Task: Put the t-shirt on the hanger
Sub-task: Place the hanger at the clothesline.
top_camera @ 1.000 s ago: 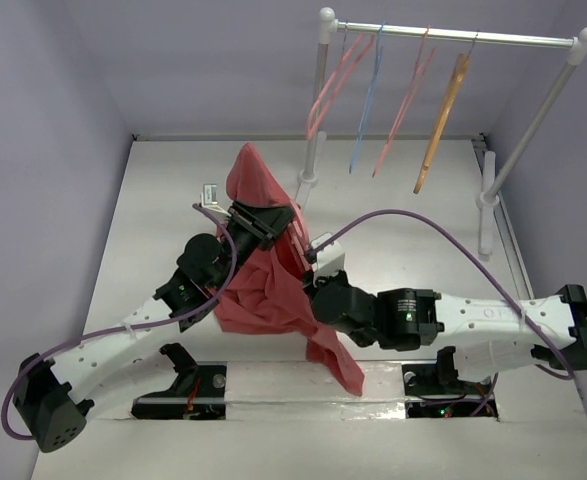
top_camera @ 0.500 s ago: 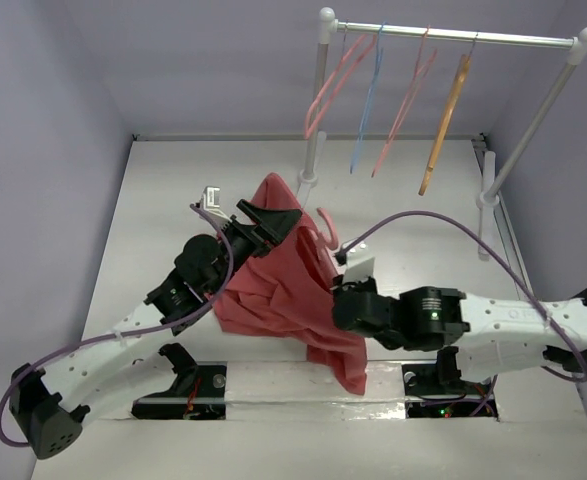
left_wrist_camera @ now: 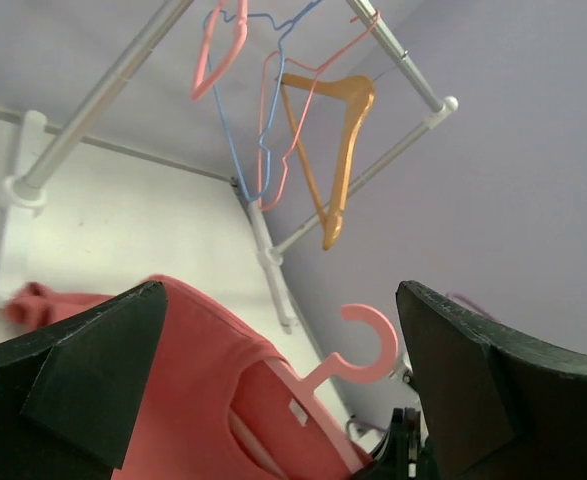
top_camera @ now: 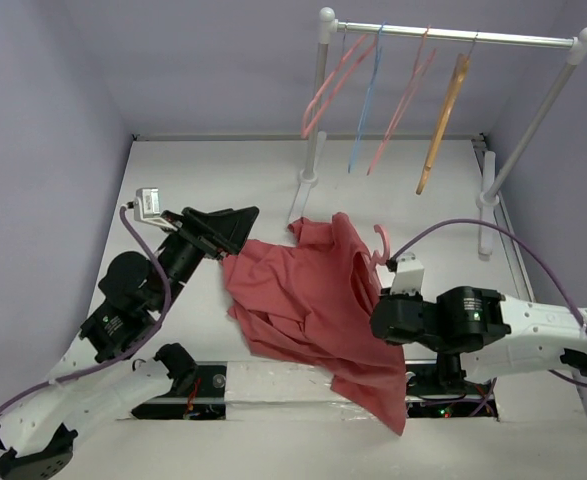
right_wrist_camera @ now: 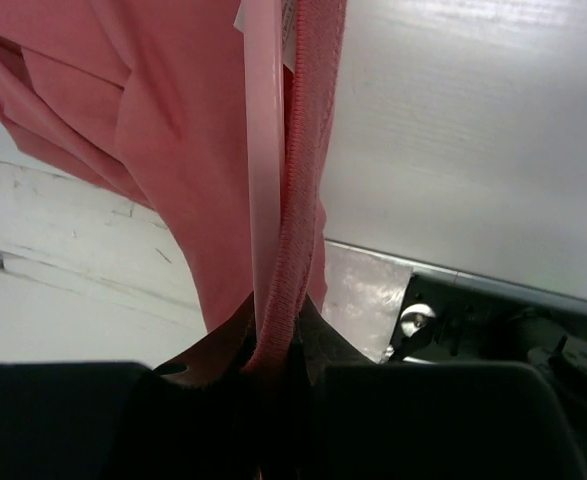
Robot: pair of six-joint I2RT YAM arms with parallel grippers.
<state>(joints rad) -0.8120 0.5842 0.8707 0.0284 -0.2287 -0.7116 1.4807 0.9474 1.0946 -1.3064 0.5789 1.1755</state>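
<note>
The salmon-red t-shirt (top_camera: pixel 308 300) hangs from the pink hanger, draping down to the table and over its near edge. The hanger's hook (top_camera: pixel 381 240) sticks out of the collar. My right gripper (top_camera: pixel 381 322) is shut on the hanger arm (right_wrist_camera: pixel 264 150) with the collar hem (right_wrist_camera: pixel 308 150) pinched alongside it. My left gripper (top_camera: pixel 223 226) stands open just left of the shirt, holding nothing. In the left wrist view its fingers (left_wrist_camera: pixel 83 380) frame the shirt (left_wrist_camera: pixel 193 390) and the hook (left_wrist_camera: pixel 368 345).
A clothes rail (top_camera: pixel 453 35) stands at the back right on two white posts (top_camera: pixel 306 180). From it hang thin pink wire hangers (top_camera: pixel 333 75), a blue one (top_camera: pixel 365 100) and an orange-tan one (top_camera: pixel 443 110). Purple cables loop beside both arms.
My left gripper opened, let go of the shirt and drew back to the left. The shirt dropped lower and spread out. My right gripper shifted right and nearer with the hanger.
</note>
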